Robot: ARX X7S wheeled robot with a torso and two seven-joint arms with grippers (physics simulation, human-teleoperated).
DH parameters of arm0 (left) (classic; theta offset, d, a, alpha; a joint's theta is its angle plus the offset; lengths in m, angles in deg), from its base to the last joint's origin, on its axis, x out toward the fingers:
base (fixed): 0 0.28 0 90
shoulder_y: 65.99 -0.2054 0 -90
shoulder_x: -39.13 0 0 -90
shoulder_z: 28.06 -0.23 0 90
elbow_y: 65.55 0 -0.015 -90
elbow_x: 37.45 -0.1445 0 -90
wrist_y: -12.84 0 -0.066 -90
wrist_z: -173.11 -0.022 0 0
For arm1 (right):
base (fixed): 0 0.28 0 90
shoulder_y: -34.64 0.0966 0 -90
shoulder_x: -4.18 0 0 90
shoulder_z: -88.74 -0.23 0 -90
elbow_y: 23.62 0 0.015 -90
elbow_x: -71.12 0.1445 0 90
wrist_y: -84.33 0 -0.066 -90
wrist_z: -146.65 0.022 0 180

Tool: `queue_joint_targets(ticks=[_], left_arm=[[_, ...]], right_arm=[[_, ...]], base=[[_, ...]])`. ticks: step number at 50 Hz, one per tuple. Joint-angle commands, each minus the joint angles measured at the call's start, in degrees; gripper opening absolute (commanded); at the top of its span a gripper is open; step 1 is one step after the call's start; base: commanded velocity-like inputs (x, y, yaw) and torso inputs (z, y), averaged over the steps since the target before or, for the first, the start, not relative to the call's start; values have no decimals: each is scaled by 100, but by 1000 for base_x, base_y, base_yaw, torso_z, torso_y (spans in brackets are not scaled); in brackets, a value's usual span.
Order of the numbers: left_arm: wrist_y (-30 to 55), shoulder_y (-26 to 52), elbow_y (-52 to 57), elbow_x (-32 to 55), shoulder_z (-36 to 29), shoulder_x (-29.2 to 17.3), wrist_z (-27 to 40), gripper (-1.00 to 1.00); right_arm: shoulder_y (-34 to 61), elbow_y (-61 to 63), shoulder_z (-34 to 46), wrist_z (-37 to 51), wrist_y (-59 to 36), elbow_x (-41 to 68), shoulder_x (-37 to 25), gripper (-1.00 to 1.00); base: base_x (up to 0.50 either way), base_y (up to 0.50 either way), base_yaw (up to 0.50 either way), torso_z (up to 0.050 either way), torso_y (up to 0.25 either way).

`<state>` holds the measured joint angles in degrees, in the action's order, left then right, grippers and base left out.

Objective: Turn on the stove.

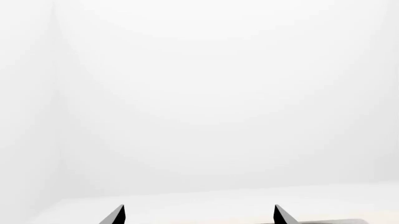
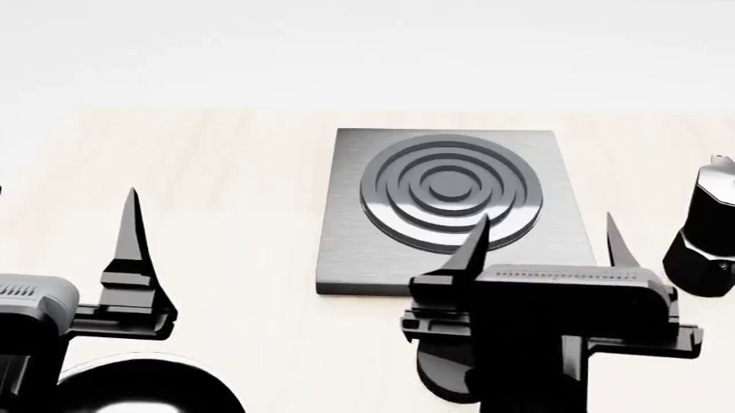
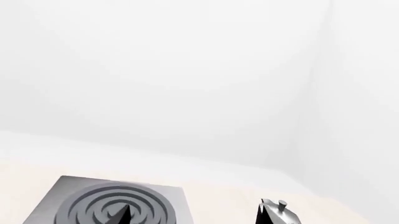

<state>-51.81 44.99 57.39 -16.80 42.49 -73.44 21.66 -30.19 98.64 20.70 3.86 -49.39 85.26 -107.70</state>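
Pale wooden tabletop (image 2: 230,224) against white walls. Nearest, the left gripper (image 1: 198,214) and right gripper (image 2: 540,241) hover with jaws wide, empty. Beyond the right gripper lies the flat square brushed-grey metal stove (image 2: 448,206); far right stands a black moka pot (image 2: 707,232).

The stove (image 2: 344,215) is a brushed grey metal plate with a fine grain and a dull sheen; its burner (image 2: 448,191) of raised rings looks darker and glossier. The table (image 2: 230,215) is pale wood, matt. The moka pot (image 2: 707,237) and pan (image 2: 150,391) are glossy black. The right gripper (image 2: 540,249) is matt black.
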Motion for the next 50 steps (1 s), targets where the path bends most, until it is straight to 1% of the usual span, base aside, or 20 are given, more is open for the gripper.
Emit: queue_joint_targets(ticks=[1, 50], left_arm=[[-2, 5, 4, 3, -12, -12, 17, 100], [89, 33, 265, 79, -50, -88, 112, 100]], right_arm=[[30, 130, 102, -14, 29, -48, -47, 100], [159, 547, 358, 57, -186, -181, -176, 100]], base=[[0, 0, 0, 0, 0], [0, 0, 0, 0, 0]])
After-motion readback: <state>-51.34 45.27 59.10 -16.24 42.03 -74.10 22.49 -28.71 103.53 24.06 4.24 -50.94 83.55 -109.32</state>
